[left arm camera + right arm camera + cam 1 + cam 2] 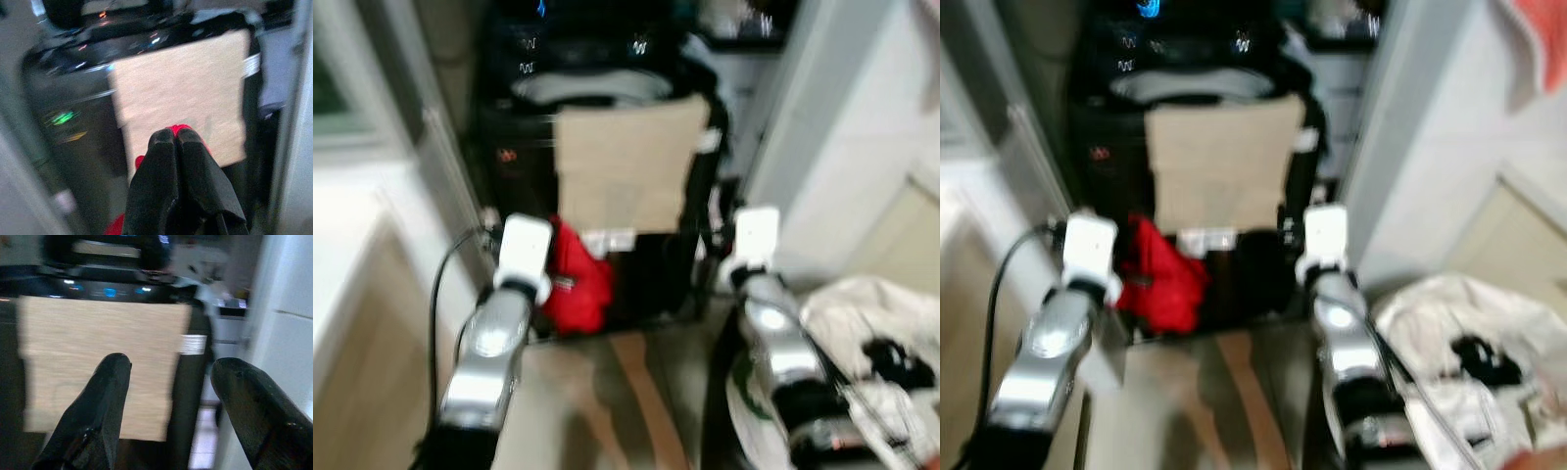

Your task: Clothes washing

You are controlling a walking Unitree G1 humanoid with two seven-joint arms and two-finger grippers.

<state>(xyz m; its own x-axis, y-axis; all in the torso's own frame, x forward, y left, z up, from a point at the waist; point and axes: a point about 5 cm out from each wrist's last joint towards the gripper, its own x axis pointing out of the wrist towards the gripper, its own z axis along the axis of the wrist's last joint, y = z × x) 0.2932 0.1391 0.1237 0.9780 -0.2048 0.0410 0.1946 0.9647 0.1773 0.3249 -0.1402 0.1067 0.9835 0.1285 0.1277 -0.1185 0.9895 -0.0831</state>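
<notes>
Narrow, dim laundry corner, blurred

A white wall (862, 147) rises on the right, with a pale beige panel (901, 245) lower down beside it. On the left a light counter edge (352, 255) runs under a window (333, 98) that lets in soft daylight. The floor (636, 392) is greyish with a brown stripe running forward. A heap of white cloth (862, 323) lies on the floor at the right, and a red cloth (1547, 29) hangs high on the wall

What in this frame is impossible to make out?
- Washer panel text: motion blur, eye views.
- Red garment: hanging from the left gripper, its type unclear.
- Black item on the white pile: blurred.
- Beige panel: material unclear.
</notes>
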